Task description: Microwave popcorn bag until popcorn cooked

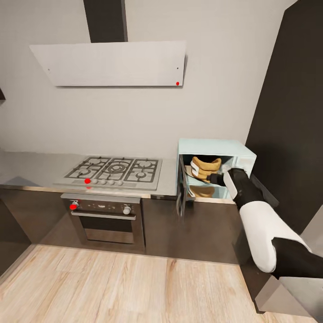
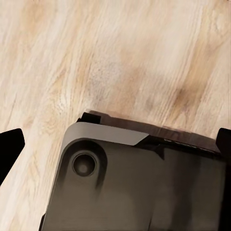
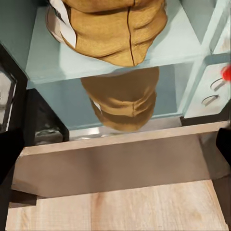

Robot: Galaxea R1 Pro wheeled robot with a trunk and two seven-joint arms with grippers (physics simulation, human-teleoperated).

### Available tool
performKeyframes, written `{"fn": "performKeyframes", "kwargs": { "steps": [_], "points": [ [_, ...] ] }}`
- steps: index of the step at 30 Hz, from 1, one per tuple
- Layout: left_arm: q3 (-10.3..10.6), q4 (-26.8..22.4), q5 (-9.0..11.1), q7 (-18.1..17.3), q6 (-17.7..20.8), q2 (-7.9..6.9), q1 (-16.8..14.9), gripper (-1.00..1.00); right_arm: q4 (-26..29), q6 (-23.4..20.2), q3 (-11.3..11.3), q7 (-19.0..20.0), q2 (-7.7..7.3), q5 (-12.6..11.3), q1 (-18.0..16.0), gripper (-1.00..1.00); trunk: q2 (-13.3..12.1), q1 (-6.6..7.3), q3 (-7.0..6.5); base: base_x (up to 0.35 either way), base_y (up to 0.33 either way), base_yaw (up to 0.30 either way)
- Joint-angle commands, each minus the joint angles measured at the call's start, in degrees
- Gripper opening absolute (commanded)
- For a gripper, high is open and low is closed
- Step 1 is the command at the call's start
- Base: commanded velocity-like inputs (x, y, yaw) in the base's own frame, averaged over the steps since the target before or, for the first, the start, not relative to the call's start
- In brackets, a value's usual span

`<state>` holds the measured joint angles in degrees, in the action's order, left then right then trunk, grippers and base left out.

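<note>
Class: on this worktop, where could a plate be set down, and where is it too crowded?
Free: the countertop stretch from the picture's left edge to the gas hob. Crowded: the open microwave, where the popcorn bag and the right gripper occupy the cavity.

Head view looks down over the microwave (image 1: 215,172); right wrist views it close (image 3: 115,62); left wrist faces floor (image 2: 115,53).

Light wood floor (image 2: 110,53), grain running lengthwise. Grey-brown robot base (image 2: 139,187), rounded corner, one round recessed fitting (image 2: 84,164). Dark left gripper fingertips (image 2: 10,144) at both frame edges, set wide apart.
</note>
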<state>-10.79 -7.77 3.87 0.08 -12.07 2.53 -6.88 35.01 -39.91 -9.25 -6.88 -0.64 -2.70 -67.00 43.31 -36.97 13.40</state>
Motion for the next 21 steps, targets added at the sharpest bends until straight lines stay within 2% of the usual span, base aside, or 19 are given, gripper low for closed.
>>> {"fn": "performKeyframes", "kwargs": {
  "steps": [1, 4, 6, 8, 10, 12, 14, 17, 18, 20, 21],
  "points": [
    [0.0, 0.0, 0.4, 0.0, -0.2, 0.02, 0.0, 1.00, 2.0, 0.4, 0.0, -0.3, 0.02, -0.3, 0.9, 1.00, 0.1, -0.01, 0.08, 0.000, 0.000, 0.000],
    [0.0, 0.0, 0.4, 0.0, -0.3, 0.02, -0.1, 1.00, 9.3, 1.3, 0.6, -0.2, -0.10, -0.3, 4.6, 1.00, 0.1, -0.01, 0.08, 0.000, 0.000, 0.000],
    [0.1, 0.0, 0.4, -0.1, -0.3, 0.02, -0.1, 1.00, 12.1, 2.3, 0.7, -0.2, -0.85, -0.3, 6.0, 1.00, 0.1, -0.01, 0.08, 0.000, 0.000, 0.000],
    [0.1, 0.0, 0.4, -0.1, -0.3, 0.02, -0.1, 1.00, 12.6, 5.1, 0.8, 0.0, -1.30, -0.5, 6.7, 1.00, 0.1, -0.01, 0.08, 0.000, 0.000, 0.000],
    [0.3, 0.0, 0.1, -0.1, -0.3, 0.02, -0.1, 1.00, 13.1, 9.2, 0.9, 1.5, -1.49, -0.5, 9.2, 1.00, 0.1, -0.01, 0.08, 0.000, 0.000, 0.000],
    [0.4, 0.0, 0.0, -0.2, -0.3, 0.02, -0.1, 1.00, 13.1, 12.3, 0.9, 4.1, -1.56, -0.4, 10.7, 1.00, 0.1, -0.01, 0.08, 0.000, 0.000, 0.000],
    [0.4, 0.0, 0.0, -0.2, -0.3, 0.02, -0.1, 1.00, 12.8, 18.5, 0.9, 7.7, -1.57, -0.3, 12.7, 1.00, 0.1, -0.01, 0.08, 0.000, 0.000, 0.000],
    [0.3, 0.0, 0.0, -0.2, -0.3, 0.02, -0.1, 1.00, 10.9, 27.5, 1.2, 10.0, -1.53, -0.3, 14.8, 1.00, 0.1, -0.01, 0.08, 0.000, 0.000, 0.000],
    [0.2, 0.0, 0.1, -0.2, -0.3, 0.02, -0.1, 1.00, 9.3, 30.4, 1.7, 10.4, -1.50, -0.3, 15.2, 1.00, 0.1, -0.01, 0.08, 0.000, 0.000, 0.000],
    [0.1, 0.0, 0.3, -0.2, -0.3, 0.02, -0.1, 1.00, 7.4, 32.5, 3.4, 10.6, -1.48, -0.3, 15.4, 1.00, 0.1, -0.01, 0.08, 0.000, 0.000, 0.000],
    [0.1, 0.0, 0.3, -0.2, -0.3, 0.02, -0.1, 1.00, 6.4, 33.6, 5.1, 10.6, -1.48, -0.3, 15.5, 1.00, 0.1, -0.01, 0.08, 0.000, 0.000, 0.000]
  ]
}}
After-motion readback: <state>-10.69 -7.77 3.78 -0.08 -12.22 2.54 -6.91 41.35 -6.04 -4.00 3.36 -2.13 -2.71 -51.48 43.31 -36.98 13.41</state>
